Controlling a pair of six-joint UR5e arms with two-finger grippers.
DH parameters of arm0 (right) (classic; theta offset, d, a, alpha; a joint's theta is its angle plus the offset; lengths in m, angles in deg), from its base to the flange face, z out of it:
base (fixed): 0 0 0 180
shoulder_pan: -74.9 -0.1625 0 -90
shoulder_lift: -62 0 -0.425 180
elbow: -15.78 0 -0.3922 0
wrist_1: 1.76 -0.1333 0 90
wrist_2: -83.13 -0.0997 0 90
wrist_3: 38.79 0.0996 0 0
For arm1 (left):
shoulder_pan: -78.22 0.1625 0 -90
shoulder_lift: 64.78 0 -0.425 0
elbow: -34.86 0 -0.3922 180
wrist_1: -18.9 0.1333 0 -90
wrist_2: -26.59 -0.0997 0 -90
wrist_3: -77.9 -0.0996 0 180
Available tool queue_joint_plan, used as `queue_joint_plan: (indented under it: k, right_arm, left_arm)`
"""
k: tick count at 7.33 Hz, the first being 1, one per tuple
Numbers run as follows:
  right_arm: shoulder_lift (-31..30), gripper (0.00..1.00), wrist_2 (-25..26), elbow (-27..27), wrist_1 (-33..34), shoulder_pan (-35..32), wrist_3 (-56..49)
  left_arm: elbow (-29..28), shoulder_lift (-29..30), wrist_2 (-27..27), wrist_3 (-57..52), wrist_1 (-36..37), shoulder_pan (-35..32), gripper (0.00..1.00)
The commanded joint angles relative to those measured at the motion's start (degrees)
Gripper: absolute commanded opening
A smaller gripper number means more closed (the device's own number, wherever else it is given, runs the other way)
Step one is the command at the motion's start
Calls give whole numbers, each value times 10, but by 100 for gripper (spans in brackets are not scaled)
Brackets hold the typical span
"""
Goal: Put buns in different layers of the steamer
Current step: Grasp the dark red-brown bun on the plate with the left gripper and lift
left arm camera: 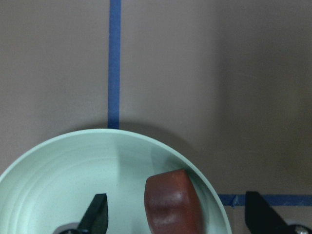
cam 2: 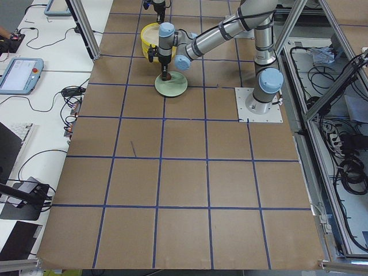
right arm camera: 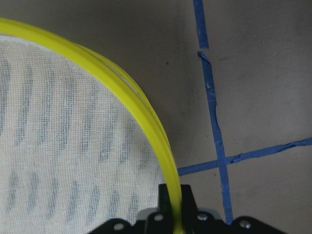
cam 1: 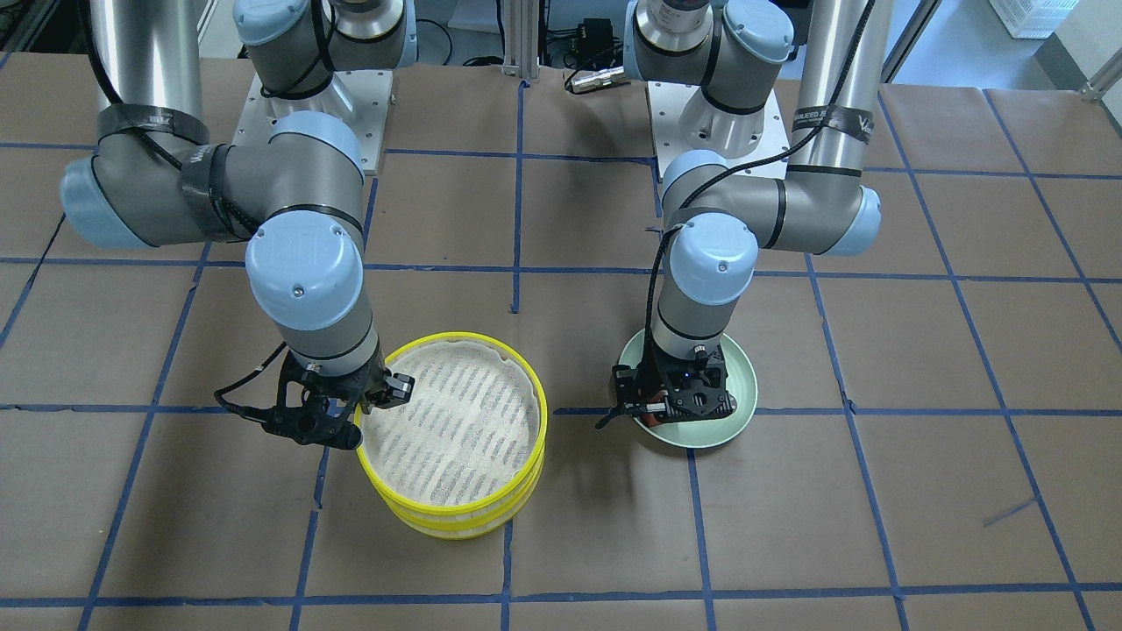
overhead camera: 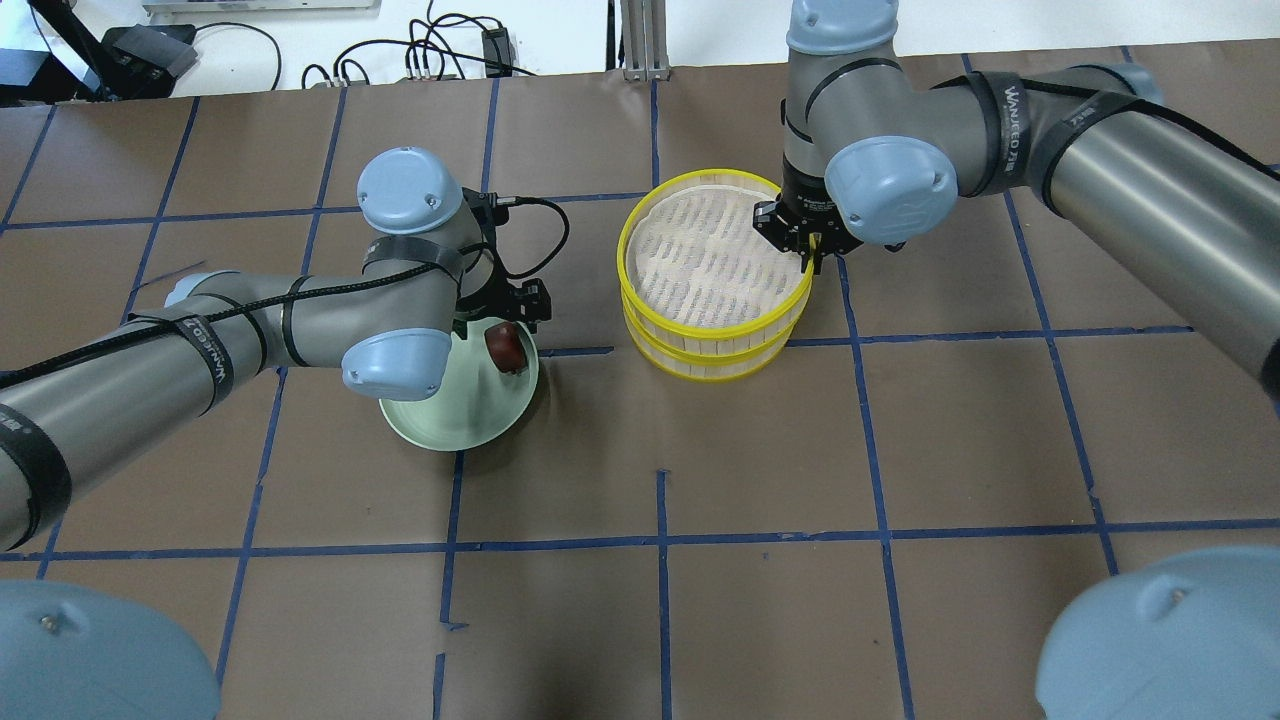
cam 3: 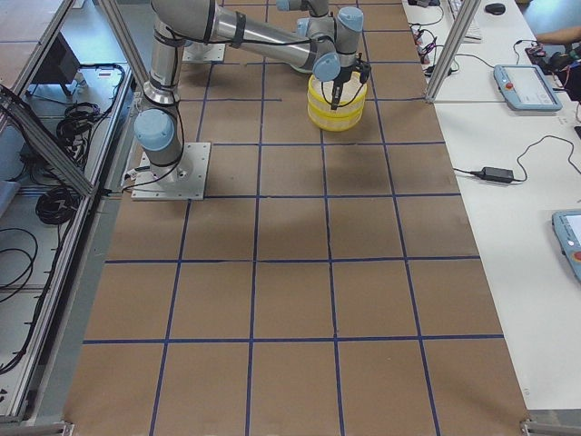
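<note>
The dark reddish-brown bun (left arm camera: 171, 204) lies on the pale green plate (left arm camera: 58, 175), near its rim. My left gripper (left arm camera: 178, 219) is open and low over the plate, one finger on each side of the bun, which also shows in the overhead view (overhead camera: 505, 345). The stacked steamer layers (overhead camera: 628, 265), with yellow rims and white mesh floors (right arm camera: 63, 126), stand mid-table. My right gripper (right arm camera: 171, 195) is shut on the top layer's yellow rim (right arm camera: 141, 112), one finger inside and one outside. The top layer holds nothing. The white bun is not in view.
The table is covered in brown paper with a grid of blue tape lines (overhead camera: 660, 540). The plate (cam 1: 741, 394) and the steamer (cam 1: 542, 412) stand about half a plate's width apart. Both arm bases are at the robot's edge of the table.
</note>
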Motion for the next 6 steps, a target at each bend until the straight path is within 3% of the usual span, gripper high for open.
queue_joint_plan:
  k: [1, 4, 6]
  right_arm:
    - [4, 6, -3, 0, 0, 0, 7]
    - [5, 7, -5, -1, -1, 0, 7]
    - [6, 8, -5, 0, -1, 0, 8]
  left_arm:
    - [2, 0, 3, 19, 1, 0, 1]
    - [-22, -18, 4, 57, -14, -3, 1]
    - [-76, -45, 36, 107, -101, -6, 1]
